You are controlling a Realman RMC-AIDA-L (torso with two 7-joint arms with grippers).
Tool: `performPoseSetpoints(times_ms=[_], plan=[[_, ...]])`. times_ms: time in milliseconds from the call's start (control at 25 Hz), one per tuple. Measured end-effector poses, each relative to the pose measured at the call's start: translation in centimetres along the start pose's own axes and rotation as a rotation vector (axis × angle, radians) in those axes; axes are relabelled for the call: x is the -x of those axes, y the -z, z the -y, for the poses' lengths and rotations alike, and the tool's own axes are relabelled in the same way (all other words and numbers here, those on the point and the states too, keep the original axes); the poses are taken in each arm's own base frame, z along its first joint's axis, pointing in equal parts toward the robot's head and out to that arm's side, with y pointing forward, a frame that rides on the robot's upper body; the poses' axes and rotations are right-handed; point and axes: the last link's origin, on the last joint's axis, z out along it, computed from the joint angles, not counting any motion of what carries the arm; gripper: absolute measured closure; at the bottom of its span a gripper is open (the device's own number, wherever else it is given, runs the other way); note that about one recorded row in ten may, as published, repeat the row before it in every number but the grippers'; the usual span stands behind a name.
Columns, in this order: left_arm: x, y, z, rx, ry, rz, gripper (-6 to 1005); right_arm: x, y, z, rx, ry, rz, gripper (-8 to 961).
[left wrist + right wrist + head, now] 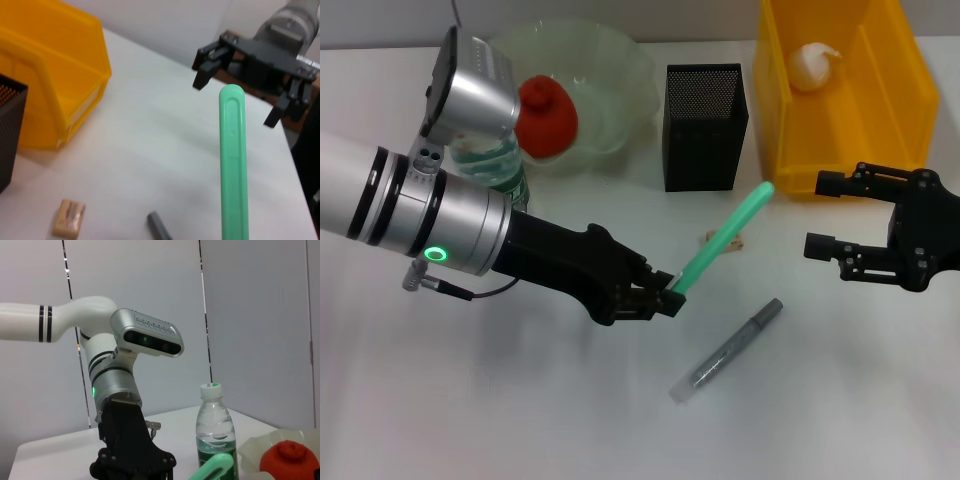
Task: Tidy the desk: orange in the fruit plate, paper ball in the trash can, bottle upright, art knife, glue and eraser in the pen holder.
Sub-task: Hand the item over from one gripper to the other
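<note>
The green knife (725, 238) is held by its lower end in the left gripper (665, 295), fingers clamped on it, at centre frame in the head view. It is lifted off the table (520, 400) and slants up toward the right, its free tip just below the gap between the holder (706, 125) and the bin (845, 90). In the left wrist view the knife (233, 160) runs straight up the frame.

The eraser (740, 240) lies flat on the table, partly hidden behind the knife in the head view; the left wrist view shows it (68, 218) clear, near the holder's corner (10, 135). A grey glue stick (726, 349) lies flat, diagonal, at lower centre of the frame.

The orange (546, 115) sits in the plate (620, 80) at upper centre-left. The bottle (495, 165) stands upright just in front of the plate, mostly hidden by the left arm; the right wrist view shows it (215, 435) upright with cap on. The paper ball (810, 65) lies inside the bin at upper right.

The right gripper (825, 215) hovers at the right edge, just in front of the bin, fingers apart and holding nothing.
</note>
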Motion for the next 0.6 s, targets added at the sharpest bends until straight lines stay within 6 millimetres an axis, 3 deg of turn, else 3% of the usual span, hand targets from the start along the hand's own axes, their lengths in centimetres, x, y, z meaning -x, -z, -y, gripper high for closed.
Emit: performPoseSetpoints(times_ms=[600], plan=[[-1.3, 0.1, -0.2, 0.010, -0.046, -0.193, 797, -0.5, 0.3, 0.0, -0.029, 0.017, -0.004, 224]])
